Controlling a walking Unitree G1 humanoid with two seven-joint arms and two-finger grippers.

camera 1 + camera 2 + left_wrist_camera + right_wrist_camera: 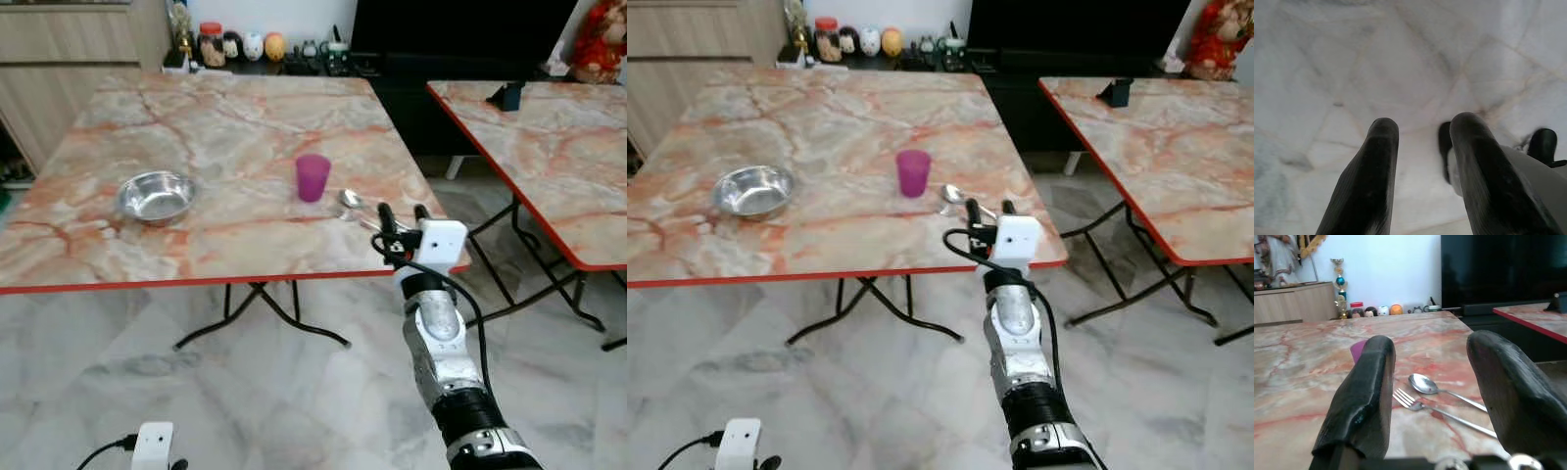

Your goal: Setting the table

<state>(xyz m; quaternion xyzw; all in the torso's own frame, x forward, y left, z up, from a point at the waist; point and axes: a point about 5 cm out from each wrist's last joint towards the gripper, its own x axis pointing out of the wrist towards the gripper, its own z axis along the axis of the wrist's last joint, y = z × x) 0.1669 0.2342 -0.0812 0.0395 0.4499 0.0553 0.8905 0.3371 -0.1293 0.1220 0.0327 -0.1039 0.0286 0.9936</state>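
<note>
Reaching over the table [88, 245] edge in the left eye view, the right gripper [401, 216] hovers wide open and empty, with the spoon [351, 200] just ahead of its fingers. Beyond sit the purple cup [313, 177] and, well off to its left, a steel bowl [155, 196]; the bowl looks empty, the cup's inside cannot be judged. The right wrist view shows a fork [1415, 404] lying beside the spoon, both between the spread fingers; a low, centred approach onto one handle would suit. The left gripper [1422, 142] hangs open over the floor [1327, 58].
</note>
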